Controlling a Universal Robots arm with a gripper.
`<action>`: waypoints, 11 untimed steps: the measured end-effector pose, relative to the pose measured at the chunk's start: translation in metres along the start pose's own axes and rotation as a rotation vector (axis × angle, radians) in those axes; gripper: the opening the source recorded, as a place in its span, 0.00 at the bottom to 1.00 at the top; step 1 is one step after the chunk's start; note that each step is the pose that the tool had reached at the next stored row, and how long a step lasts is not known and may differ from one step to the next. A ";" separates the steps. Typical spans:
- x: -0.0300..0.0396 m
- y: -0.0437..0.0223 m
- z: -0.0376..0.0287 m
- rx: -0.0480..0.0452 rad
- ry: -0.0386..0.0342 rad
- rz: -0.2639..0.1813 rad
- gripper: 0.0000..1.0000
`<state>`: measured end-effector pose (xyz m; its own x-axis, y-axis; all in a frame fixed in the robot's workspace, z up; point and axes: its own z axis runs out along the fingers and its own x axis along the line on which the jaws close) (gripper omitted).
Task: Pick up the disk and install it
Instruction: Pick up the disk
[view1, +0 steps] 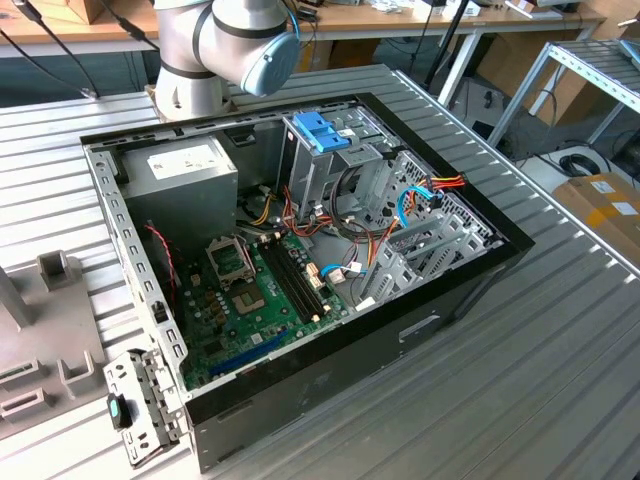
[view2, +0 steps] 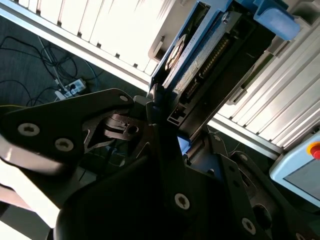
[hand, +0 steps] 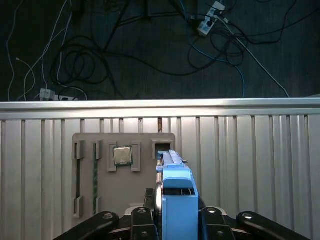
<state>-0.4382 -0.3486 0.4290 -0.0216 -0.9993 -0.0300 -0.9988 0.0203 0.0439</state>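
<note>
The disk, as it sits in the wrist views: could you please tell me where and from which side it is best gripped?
Grip it near one short end, clamping across its two broad flat faces and coming in end-on along its length. The disk is a thin slab, and the gripper seems to hold it just so, leaving most of the blue carrier free.

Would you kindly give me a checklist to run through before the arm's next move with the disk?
1. Grip on the disk: ok, gripper shut on its end.
2. Disk clear of the grey fixture: ok, held above it in the first wrist view.
3. Computer case open: ok, lid off.
4. Drive cage bay free: cannot tell.
5. Cables away from the cage: not ok, they lie beside it.
</note>
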 end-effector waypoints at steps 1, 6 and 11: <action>0.0000 0.0000 -0.0008 -0.0001 -0.0001 0.000 0.37; -0.0001 0.0002 -0.0038 0.0000 -0.0007 0.000 0.37; -0.0002 0.0003 -0.0073 0.0000 -0.0012 0.000 0.37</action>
<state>-0.4382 -0.3486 0.4363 -0.0216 -0.9993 -0.0312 -0.9988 0.0202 0.0439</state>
